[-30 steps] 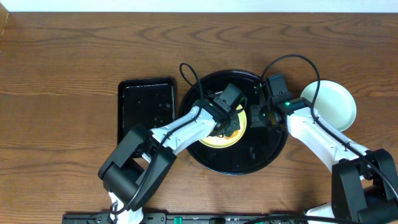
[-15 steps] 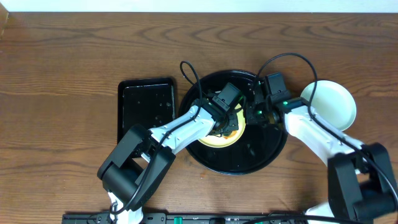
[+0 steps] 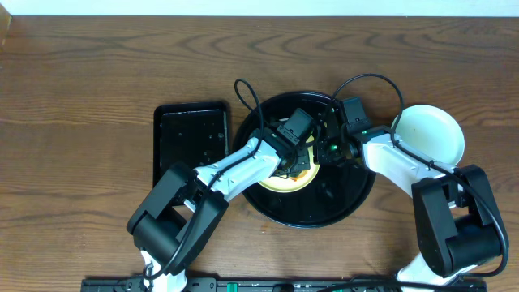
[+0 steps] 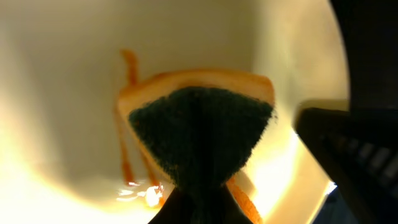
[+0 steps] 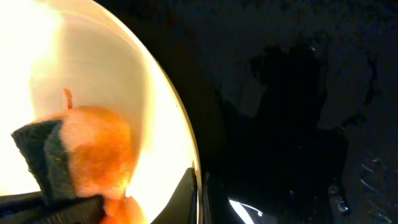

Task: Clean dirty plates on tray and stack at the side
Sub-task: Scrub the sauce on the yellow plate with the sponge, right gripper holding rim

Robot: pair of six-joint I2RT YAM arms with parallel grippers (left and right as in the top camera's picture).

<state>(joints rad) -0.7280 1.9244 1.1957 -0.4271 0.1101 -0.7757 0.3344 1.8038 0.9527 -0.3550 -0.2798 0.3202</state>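
Observation:
A pale yellow plate (image 3: pixel 280 183) lies in the round black tray (image 3: pixel 336 203). My left gripper (image 3: pixel 298 159) is shut on a sponge (image 4: pixel 199 134), dark green scouring side up, and presses it onto the plate (image 4: pixel 68 124) beside reddish-orange streaks (image 4: pixel 129 68). My right gripper (image 3: pixel 328 151) is at the plate's right edge. In the right wrist view its jaws (image 5: pixel 200 191) are pinched on the plate rim (image 5: pixel 186 134), with the sponge (image 5: pixel 81 152) at the left. A pale mint plate (image 3: pixel 430 134) rests on the table, right of the tray.
A smaller rectangular black tray (image 3: pixel 192 142) lies left of the round tray. Wet glossy tray floor (image 5: pixel 298 93) fills the right half of the right wrist view. Both arms reach in from the near edge, cables looping over the tray's far rim.
The right gripper shifted slightly left toward the plate edge and is closed on its rim. The left gripper and sponge stay in the same place.

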